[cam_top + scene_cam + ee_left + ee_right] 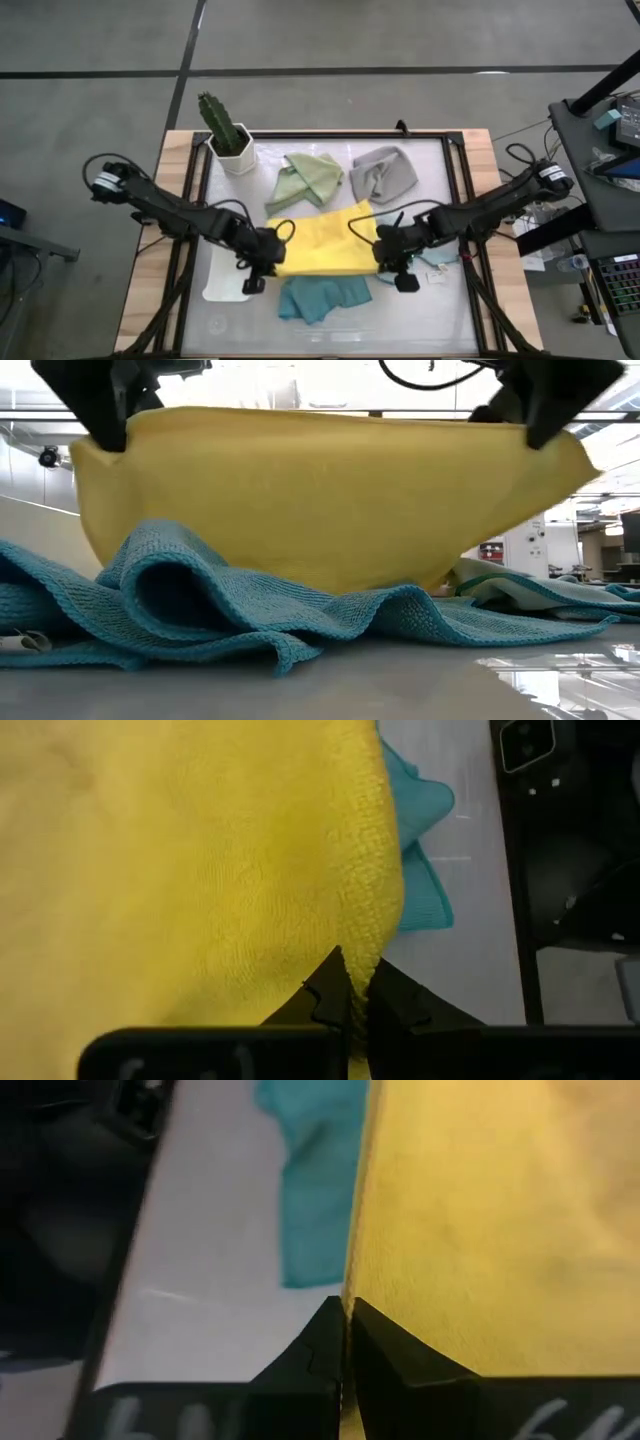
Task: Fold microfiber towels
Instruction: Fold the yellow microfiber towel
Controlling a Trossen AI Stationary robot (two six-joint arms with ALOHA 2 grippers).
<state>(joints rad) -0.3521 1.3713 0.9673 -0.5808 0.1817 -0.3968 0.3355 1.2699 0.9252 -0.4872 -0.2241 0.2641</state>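
A yellow towel (325, 243) hangs between my two grippers over the middle of the table. Its lower part (330, 560) comes down behind the teal towel (322, 297), which lies crumpled near the front edge. My left gripper (262, 264) is shut on the yellow towel's near left corner. My right gripper (393, 262) is shut on its near right corner. A sage green towel (308, 180) and a grey towel (385, 172) lie bunched at the back. A pale blue towel (438, 257) lies just right of my right gripper. My left gripper pinches the yellow towel's left corner (368, 952) between its two fingers, slanting down from the table's left. Whether it has one layer or several I cannot tell. The corner (100, 445) is lifted, and the towel hangs below it. My right gripper pinches the towel's right corner (362, 1292) between its two fingers, slanting down from the table's right. That corner (560, 455) is lifted too. The top edge (330, 415) runs almost straight between both holds.
A cactus in a white pot (230, 137) stands at the back left. A white tray (222, 287) lies at the front left, beside my left gripper. A dark frame (455, 190) borders the glossy table top.
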